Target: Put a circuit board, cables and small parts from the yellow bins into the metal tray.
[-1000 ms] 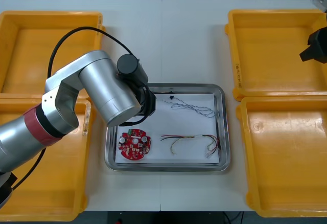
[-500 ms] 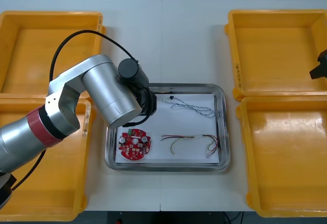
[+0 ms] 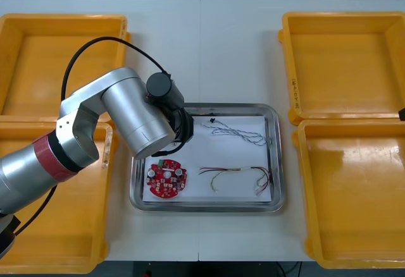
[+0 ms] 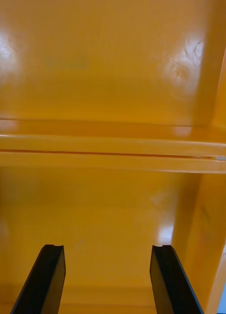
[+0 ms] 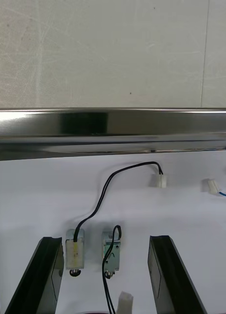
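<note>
My left gripper [image 5: 107, 277] stands open low over the metal tray [image 3: 273, 157], near its far left corner. Two small metal parts [image 5: 75, 252] with black cables [image 5: 105, 189] lie on the white lining between the fingers, free of them. In the front view my left arm [image 3: 136, 119] covers that spot. A round red circuit board [image 3: 166, 179] lies at the tray's near left. A twisted blue and white cable [image 3: 239, 135] and a red and yellow cable [image 3: 237, 176] lie to its right. My right gripper [image 4: 107, 279] hangs open over a yellow bin [image 4: 113, 73] with nothing between its fingers.
Two yellow bins [image 3: 60, 62] stand at the table's left and two more [image 3: 345, 68] at its right. The wall between two bins [image 4: 113, 147] runs across ahead of the right fingers. The tray's shiny rim [image 5: 113, 127] lies just beyond the left fingers.
My left gripper has opened and let go of the small metal parts in the tray. The right arm has slid off the front view's right edge.
</note>
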`<action>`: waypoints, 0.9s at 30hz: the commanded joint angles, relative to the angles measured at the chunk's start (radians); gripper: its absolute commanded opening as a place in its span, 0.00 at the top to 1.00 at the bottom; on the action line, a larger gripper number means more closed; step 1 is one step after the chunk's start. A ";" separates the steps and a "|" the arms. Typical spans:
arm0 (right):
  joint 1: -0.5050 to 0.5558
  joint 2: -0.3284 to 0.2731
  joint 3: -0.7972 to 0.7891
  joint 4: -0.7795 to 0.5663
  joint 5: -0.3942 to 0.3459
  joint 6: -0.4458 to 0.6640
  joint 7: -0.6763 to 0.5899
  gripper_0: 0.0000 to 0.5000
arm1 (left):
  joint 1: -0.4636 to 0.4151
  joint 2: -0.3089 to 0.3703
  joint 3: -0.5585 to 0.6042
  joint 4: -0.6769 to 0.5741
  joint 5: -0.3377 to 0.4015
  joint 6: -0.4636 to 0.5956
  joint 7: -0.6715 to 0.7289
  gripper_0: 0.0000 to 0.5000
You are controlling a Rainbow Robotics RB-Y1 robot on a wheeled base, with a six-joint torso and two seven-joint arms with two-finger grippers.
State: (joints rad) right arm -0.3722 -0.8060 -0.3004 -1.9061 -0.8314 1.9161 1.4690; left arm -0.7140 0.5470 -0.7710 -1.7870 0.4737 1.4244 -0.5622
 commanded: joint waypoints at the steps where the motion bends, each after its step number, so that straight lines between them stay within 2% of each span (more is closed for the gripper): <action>1: 0.065 -0.053 -0.049 -0.062 -0.017 -0.016 -0.053 0.00 | 0.007 -0.018 0.026 -0.034 0.002 0.001 0.071 0.00; 8: 0.141 -0.053 -0.056 -0.103 -0.025 -0.066 -0.085 0.00 | -0.012 -0.016 0.110 -0.114 0.056 0.142 0.053 0.00; 14: 0.164 -0.053 -0.056 -0.107 -0.028 -0.085 -0.108 0.00 | -0.012 -0.005 0.173 -0.193 0.079 0.243 0.028 0.00; 27: 0.164 -0.050 -0.066 -0.107 -0.029 -0.078 -0.142 0.00 | -0.012 0.050 0.421 -0.264 0.246 0.436 -0.170 0.00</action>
State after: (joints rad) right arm -0.2180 -0.8062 -0.3325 -1.9828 -0.8532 1.8357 1.3596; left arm -0.7140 0.5533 -0.4191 -2.0114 0.6858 1.8289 -0.5918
